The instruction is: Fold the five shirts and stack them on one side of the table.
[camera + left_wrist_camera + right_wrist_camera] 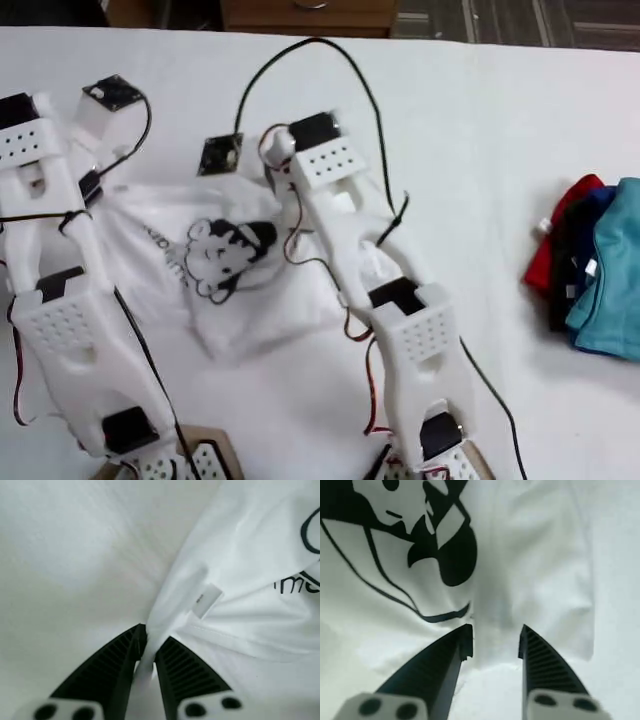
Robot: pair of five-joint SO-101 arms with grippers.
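My left claw (pixel 149 647) is pinching a fold of the white shirt (pixel 240 545) right at its edge, the cloth drawn up thin between the jaws, close to the small sewn label (pixel 206 599). My right claw (pixel 495 640) stands spread over another side of the same shirt, beside the cartoon print (pixel 420 535), with cloth under the gap but nothing gripped. In the high view the shirt lies rumpled on the worktop (pixel 480 120) between the two arms, print up. A pile of folded shirts (pixel 590 265) (red, dark and teal ones, as far as I can make out) sits well apart at the worktop's right-hand edge.

I judge this shirt light and limp. It will sag and bunch wherever it is not held, so a single pinch would drag it into a rope rather than fold it. I'd want the right claw closing on a hem or side seam, where doubled fabric gives a thicker bite, level with the left's hold, so both corners lift together and the fold comes over flat
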